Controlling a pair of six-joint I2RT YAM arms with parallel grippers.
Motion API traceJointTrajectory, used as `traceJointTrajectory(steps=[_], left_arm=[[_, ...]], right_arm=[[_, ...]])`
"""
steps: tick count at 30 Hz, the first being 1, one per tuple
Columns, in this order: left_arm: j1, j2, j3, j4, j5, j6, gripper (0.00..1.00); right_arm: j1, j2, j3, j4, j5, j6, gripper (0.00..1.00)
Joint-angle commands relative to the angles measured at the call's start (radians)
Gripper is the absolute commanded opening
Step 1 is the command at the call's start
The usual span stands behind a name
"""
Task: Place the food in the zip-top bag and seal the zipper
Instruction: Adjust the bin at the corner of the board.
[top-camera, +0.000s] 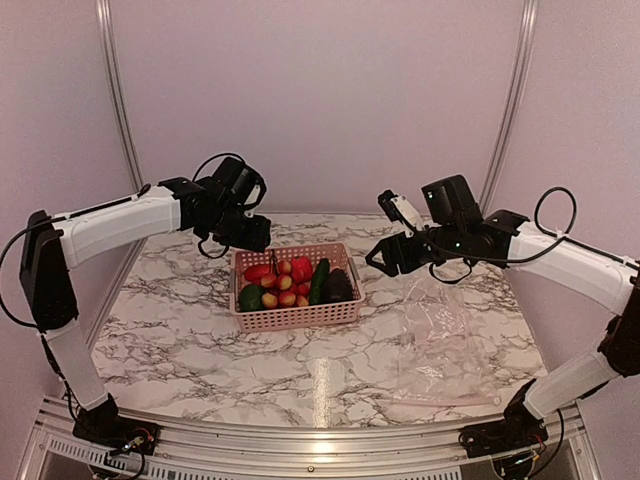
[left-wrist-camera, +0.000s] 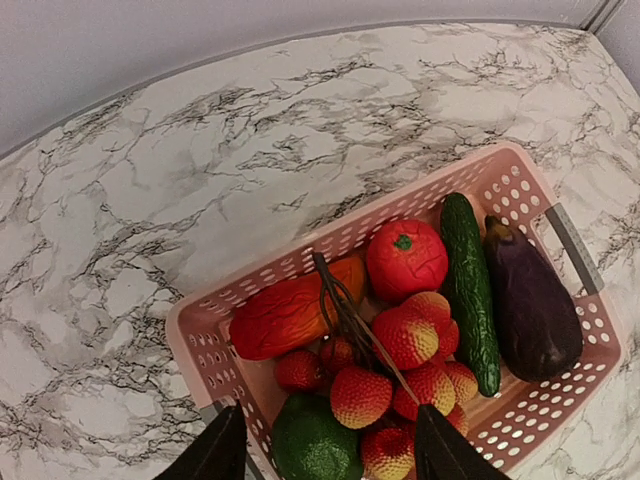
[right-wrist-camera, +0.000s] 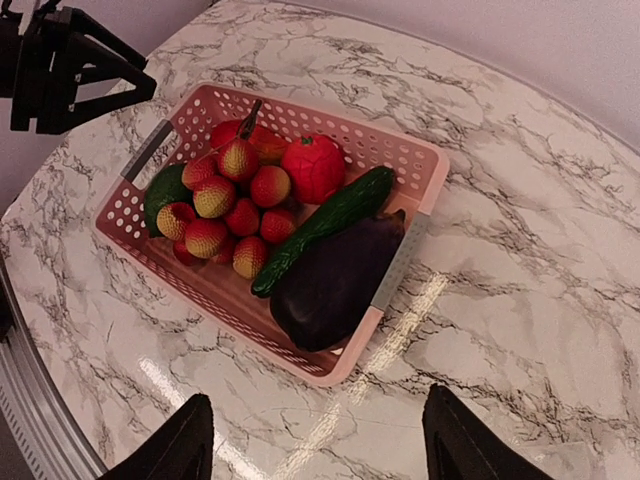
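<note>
The food lies in a pink basket (top-camera: 300, 316): a bunch of yellow-red lychees (left-wrist-camera: 405, 340), a red tomato (left-wrist-camera: 405, 258), a red pepper (left-wrist-camera: 290, 315), a green lime (left-wrist-camera: 315, 440), a cucumber (left-wrist-camera: 470, 290) and a dark eggplant (left-wrist-camera: 530, 300). The clear zip-top bag (top-camera: 440, 335) lies flat on the table right of the basket, its pale strip (top-camera: 430, 400) near the front. My left gripper (top-camera: 250, 235) is open and empty above the basket's left end. My right gripper (top-camera: 385, 255) is open and empty above the table right of the basket.
The marble table (top-camera: 180, 330) carries the basket in its middle. The basket has grey handles (right-wrist-camera: 398, 265) at both ends. A metal frame post (top-camera: 115, 90) stands at the back left and another post (top-camera: 510, 90) at the back right.
</note>
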Motion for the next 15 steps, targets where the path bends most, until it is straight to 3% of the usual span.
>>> traceJointTrajectory(steps=[1, 7, 11, 15], left_arm=[[0.077, 0.105, 0.09, -0.005, 0.081, 0.046, 0.59], [0.159, 0.279, 0.256, -0.03, 0.16, 0.193, 0.58], [0.217, 0.351, 0.281, -0.003, 0.267, 0.214, 0.56], [0.23, 0.385, 0.279, 0.012, 0.269, 0.247, 0.56]], right_arm=[[0.011, -0.026, 0.022, -0.019, -0.046, 0.039, 0.68], [0.011, 0.022, 0.06, -0.044, -0.087, 0.049, 0.68], [0.011, 0.03, 0.064, -0.056, -0.097, 0.044, 0.68], [0.01, 0.03, 0.069, -0.083, -0.101, 0.042, 0.68]])
